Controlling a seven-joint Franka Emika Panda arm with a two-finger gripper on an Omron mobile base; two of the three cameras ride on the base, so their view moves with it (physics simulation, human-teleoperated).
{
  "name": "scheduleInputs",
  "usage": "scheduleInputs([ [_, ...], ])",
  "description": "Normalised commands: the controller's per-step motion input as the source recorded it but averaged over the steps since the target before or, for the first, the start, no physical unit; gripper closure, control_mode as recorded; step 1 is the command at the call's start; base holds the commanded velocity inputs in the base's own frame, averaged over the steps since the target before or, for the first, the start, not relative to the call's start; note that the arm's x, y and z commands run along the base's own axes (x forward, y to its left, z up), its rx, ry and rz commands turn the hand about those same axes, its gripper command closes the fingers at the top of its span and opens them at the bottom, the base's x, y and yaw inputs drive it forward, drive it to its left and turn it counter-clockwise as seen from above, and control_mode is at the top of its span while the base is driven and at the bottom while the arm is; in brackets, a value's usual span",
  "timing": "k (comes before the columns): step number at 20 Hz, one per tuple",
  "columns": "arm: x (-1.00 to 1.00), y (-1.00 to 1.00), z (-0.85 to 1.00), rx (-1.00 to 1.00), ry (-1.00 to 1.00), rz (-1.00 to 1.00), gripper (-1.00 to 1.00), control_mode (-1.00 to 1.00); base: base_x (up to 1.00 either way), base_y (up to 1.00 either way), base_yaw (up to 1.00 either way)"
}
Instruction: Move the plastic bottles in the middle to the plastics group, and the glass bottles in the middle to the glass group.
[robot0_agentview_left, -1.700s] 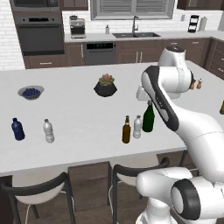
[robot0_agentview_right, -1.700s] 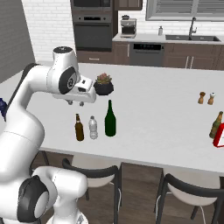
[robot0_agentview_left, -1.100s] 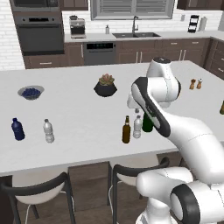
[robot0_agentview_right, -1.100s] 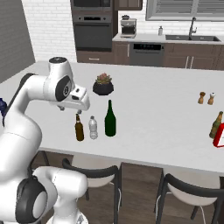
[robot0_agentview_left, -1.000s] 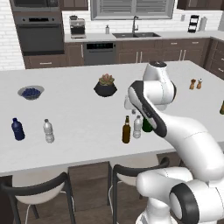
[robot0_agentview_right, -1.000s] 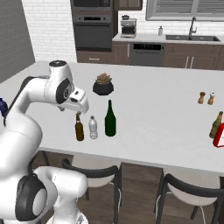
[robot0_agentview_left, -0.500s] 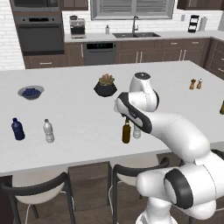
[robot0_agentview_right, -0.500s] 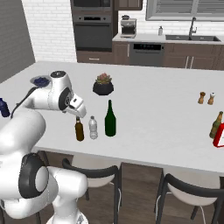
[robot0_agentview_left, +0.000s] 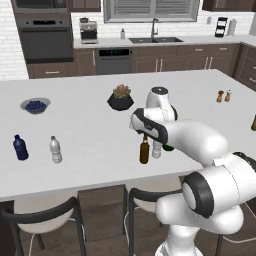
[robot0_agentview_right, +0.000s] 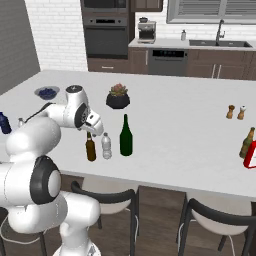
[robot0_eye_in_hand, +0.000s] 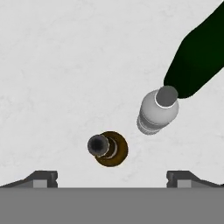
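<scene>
The hand (robot0_eye_in_hand: 112, 177) hangs open above the middle bottles, fingers spread wide and gripping nothing. Seen from it, the amber bottle (robot0_eye_in_hand: 108, 148) stands upright just above the gap between the fingertips, with the clear bottle (robot0_eye_in_hand: 158, 111) at its 2 o'clock and the green bottle (robot0_eye_in_hand: 199, 57) beyond that, touching none.

From the right base camera the three stand in a row near the front edge of the surface (robot0_agentview_right: 180, 130). Far off at 9 o'clock in the left base view stand the blue bottle (robot0_agentview_left: 19, 148) and a second clear bottle (robot0_agentview_left: 55, 150); a brown bottle (robot0_agentview_right: 246, 142) stands at the right end.
</scene>
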Motion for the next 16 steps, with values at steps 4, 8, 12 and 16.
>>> scheduleInputs([
  [4, 0.32, 0.0, -0.23, 0.0, 0.0, 0.0, -1.0, -1.0, 0.0, 0.0, 0.0],
  [8, 0.1, 0.0, -0.1, 0.0, 0.0, 0.0, -1.0, -1.0, 0.0, 0.0, 0.0],
  [12, 0.06, 0.0, -0.08, 0.0, 0.01, 0.0, -1.0, -1.0, 0.0, 0.0, 0.0],
  [16, 0.0, 0.0, -0.09, 0.0, 0.04, 0.0, -1.0, -1.0, 0.0, 0.0, 0.0],
])
